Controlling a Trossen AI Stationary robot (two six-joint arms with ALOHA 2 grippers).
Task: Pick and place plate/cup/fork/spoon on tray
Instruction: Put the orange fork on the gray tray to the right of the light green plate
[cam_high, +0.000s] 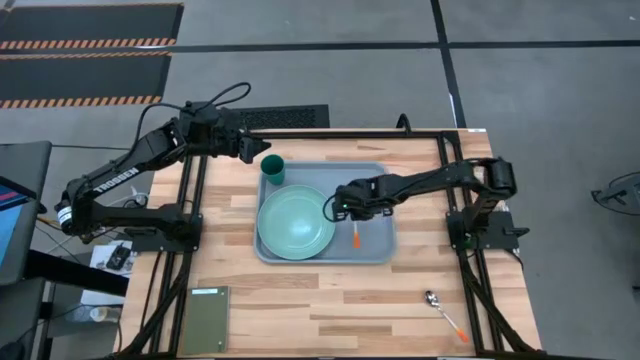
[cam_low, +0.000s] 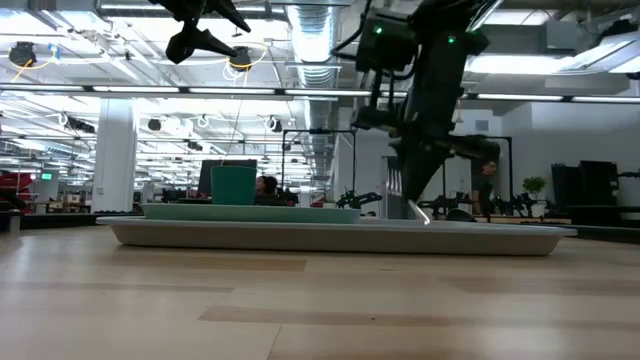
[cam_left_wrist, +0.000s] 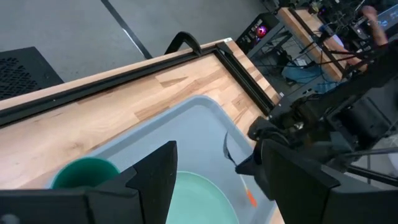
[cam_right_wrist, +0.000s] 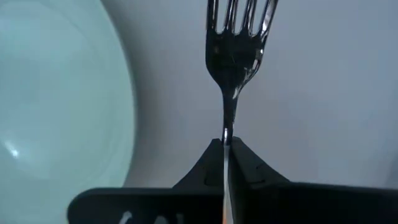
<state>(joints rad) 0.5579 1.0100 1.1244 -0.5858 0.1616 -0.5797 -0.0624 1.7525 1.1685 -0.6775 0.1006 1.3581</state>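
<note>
The blue-grey tray (cam_high: 378, 250) lies mid-table. The mint-green plate (cam_high: 296, 222) lies in its left half, and the teal cup (cam_high: 273, 168) stands in its far left corner. My right gripper (cam_high: 347, 210) is over the tray just right of the plate, shut on the fork (cam_right_wrist: 236, 37). The fork's orange handle (cam_high: 357, 236) points toward the near edge. The spoon (cam_high: 445, 312) lies on the table at the near right. My left gripper (cam_left_wrist: 211, 180) is open and empty, raised above the table just beyond the cup. My right gripper pinches the fork's thin metal neck (cam_right_wrist: 227, 127) between its two fingertips, just behind the tined head. The fingers slant down from the right. The head sticks out past the fingertips, low over the tray floor; whether it touches the tray I cannot tell.
A flat olive-green rectangle (cam_high: 205, 320) lies at the table's near left corner. Black frame rails (cam_high: 340, 132) run along the table's far and side edges. Bare wood lies in front of the tray.
</note>
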